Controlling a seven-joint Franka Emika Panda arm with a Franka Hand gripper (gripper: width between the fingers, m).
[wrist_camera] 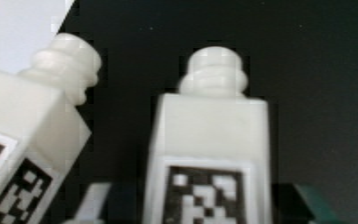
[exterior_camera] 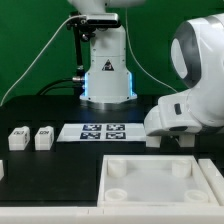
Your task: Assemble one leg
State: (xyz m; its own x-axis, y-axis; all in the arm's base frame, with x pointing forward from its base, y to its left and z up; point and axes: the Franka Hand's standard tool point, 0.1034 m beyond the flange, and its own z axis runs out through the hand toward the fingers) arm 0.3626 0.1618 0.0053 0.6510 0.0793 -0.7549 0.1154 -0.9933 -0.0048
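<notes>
In the wrist view a white square leg [wrist_camera: 211, 130] with a ribbed screw tip and a black-and-white tag stands between my fingers. My gripper [wrist_camera: 194, 208] straddles it, open, and a dark gap shows between the leg and the left finger [wrist_camera: 94, 203]. Beside it lies a second white leg [wrist_camera: 43, 110], tilted slightly and not between the fingers. In the exterior view my gripper [exterior_camera: 168, 140] is low over the table at the exterior view's right, and the arm's body hides all but the lower ends of both of these legs. The white tabletop part [exterior_camera: 160, 182] lies in front.
Two more small white legs [exterior_camera: 17, 138] [exterior_camera: 43, 137] stand at the exterior view's left. The marker board [exterior_camera: 100, 131] lies mid-table. The robot's base [exterior_camera: 105, 75] stands behind it with a cable trailing off to the left. The table surface is black.
</notes>
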